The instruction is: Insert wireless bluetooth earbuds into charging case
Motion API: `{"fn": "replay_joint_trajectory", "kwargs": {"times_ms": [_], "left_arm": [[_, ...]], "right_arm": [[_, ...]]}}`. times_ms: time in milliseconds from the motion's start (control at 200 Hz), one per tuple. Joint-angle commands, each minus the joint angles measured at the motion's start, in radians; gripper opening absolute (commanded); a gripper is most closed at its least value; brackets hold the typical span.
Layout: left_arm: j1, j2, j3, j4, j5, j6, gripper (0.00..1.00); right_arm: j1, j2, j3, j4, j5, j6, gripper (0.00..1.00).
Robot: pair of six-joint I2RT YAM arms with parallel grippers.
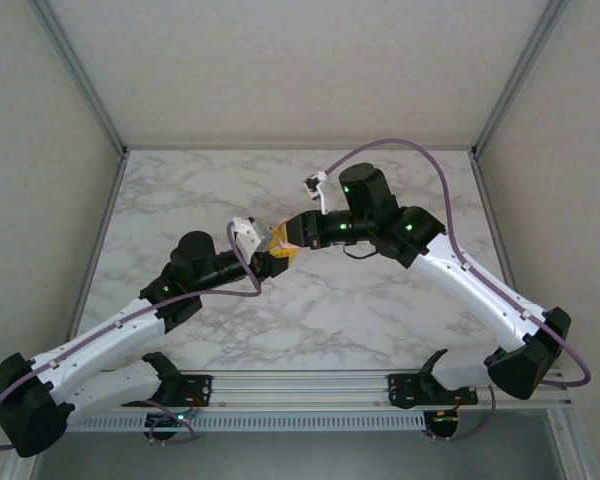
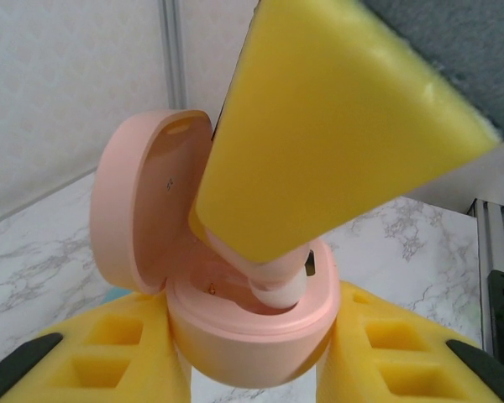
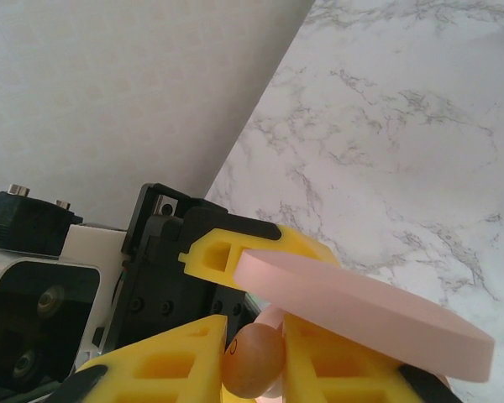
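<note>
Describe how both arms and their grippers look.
The left arm and right arm have white links, black joints with green lights and a loose purple cable. The left gripper and right gripper carry yellow fingers moulded with square pockets and black tips.

Lab enclosure: marble tabletop [image 1: 380,310], aluminium-framed panel walls [image 1: 280,60].

left arm [image 1: 110,335]: stretched from near left toward the middle | left pincer [image 1: 276,262]: clamped around case [image 2: 252,336] | right arm [image 1: 480,285]: elbow bent, wrist turned left | right pincer [image 1: 283,238]: pinched on earbud [image 3: 252,361], tips just above left pincer
</note>
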Motion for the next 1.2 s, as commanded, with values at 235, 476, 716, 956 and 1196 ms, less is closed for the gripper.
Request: {"fn": "replay_joint_trajectory", "kwargs": {"times_ms": [235, 476, 716, 956, 1196], "left_arm": [[-0.013, -0.009, 0.03, 0.063, -0.01, -0.012, 0.31], [-0.013, -0.006, 0.032, 0.064, -0.005, -0.012, 0.31], [-0.013, -0.009, 0.032, 0.059, -0.006, -0.012, 0.31], [-0.013, -0.012, 0.035, 0.055, -0.007, -0.008, 0.31], [-0.013, -0.015, 0.029, 0.049, -0.007, -0.007, 0.31]], "right_arm": [[0.027, 0.022, 0.028, -0.037, 0.064, -0.015, 0.24], [0.031, 0.029, 0.039, -0.055, 0.086, -0.02, 0.26], [0.035, 0.042, 0.058, -0.081, 0.09, -0.025, 0.28], [0.038, 0.04, 0.072, -0.092, 0.098, -0.025, 0.3], [0.038, 0.029, 0.087, -0.107, 0.121, -0.019, 0.33]]}}
